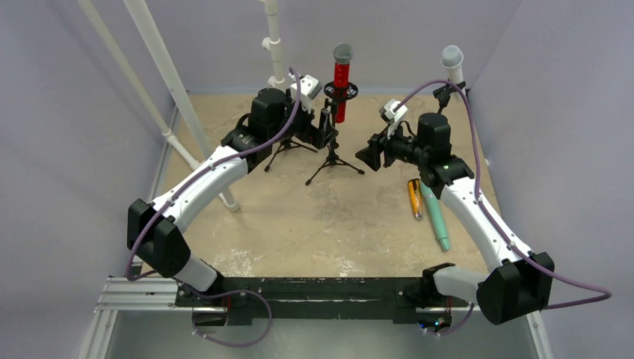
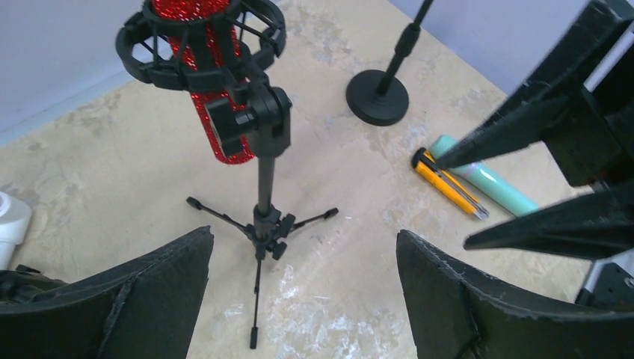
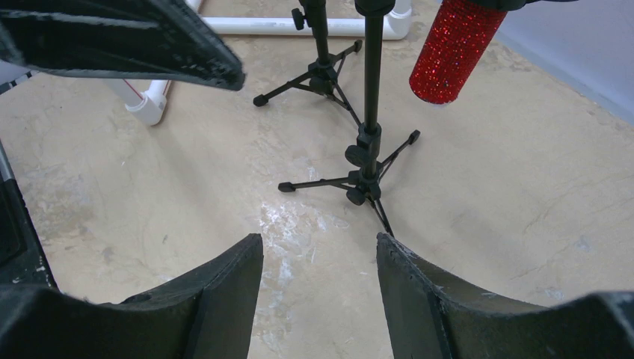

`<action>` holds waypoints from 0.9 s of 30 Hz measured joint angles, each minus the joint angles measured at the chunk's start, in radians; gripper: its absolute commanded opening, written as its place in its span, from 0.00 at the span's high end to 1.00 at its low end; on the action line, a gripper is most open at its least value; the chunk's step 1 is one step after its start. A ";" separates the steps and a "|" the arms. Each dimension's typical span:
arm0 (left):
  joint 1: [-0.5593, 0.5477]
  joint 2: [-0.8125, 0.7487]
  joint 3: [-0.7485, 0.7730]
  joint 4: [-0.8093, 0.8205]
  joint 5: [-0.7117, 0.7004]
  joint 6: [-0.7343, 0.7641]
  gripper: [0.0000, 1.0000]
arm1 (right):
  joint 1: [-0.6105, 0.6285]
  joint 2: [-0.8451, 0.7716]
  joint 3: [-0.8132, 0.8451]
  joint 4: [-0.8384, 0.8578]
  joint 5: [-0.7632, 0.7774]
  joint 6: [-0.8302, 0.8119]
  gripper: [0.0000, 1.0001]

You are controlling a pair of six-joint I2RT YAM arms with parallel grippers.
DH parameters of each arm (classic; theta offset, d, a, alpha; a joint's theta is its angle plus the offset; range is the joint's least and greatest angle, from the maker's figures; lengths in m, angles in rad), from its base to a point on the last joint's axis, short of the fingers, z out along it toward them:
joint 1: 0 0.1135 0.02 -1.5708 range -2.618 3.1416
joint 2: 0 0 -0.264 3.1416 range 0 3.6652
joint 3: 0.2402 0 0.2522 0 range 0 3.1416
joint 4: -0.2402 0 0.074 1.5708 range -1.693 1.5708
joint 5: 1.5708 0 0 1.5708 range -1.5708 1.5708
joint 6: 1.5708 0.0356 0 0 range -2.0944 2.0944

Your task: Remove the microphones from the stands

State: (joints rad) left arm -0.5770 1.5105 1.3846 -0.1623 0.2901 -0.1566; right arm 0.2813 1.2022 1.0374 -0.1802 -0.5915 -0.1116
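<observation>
My left gripper (image 2: 303,238) stands with its jaws wide apart and nothing between them. My right gripper (image 3: 320,243) is partly spread and also holds nothing. Just ahead of both rises the black tripod stand (image 2: 265,196), which stands between my two arms in the top view; neither set of fingers reaches it. The red glitter microphone (image 2: 228,149) sits head-up in the shock mount (image 2: 149,56) at the stand's top. It is above and beyond my left fingertips, and ahead and slightly to the left of my right ones. Farther off on the table lie an orange utility knife (image 2: 447,185) and a teal tube (image 2: 497,191), with a round-base stand (image 2: 377,99) beyond them.
</observation>
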 measured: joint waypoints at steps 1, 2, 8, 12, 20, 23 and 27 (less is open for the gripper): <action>-0.005 0.011 0.012 0.003 -0.020 -0.001 0.12 | 0.000 -0.005 0.000 -0.008 0.002 -0.004 0.44; -0.010 0.024 0.022 0.005 -0.040 -0.005 0.12 | 0.000 -0.010 0.000 -0.020 0.004 -0.009 0.44; -0.034 0.111 0.078 0.019 -0.142 -0.008 0.12 | 0.000 -0.034 0.000 -0.069 0.026 -0.037 0.44; -0.041 0.155 0.095 0.027 -0.204 -0.006 0.13 | 0.000 -0.038 0.000 -0.093 0.031 -0.049 0.44; -0.049 0.180 0.095 0.052 -0.261 -0.004 0.26 | 0.000 -0.038 -0.024 -0.097 0.043 -0.055 0.44; -0.054 0.191 0.100 0.074 -0.267 -0.001 0.31 | 0.000 -0.038 -0.034 -0.096 0.052 -0.056 0.44; -0.060 0.217 0.114 0.094 -0.263 0.005 0.34 | 0.000 -0.038 -0.048 -0.089 0.059 -0.063 0.44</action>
State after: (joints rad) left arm -0.6369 1.7275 1.4982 -0.0681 0.0269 -0.1520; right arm 0.2813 1.1645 0.9894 -0.2695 -0.5327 -0.1741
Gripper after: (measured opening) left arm 0.680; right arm 0.558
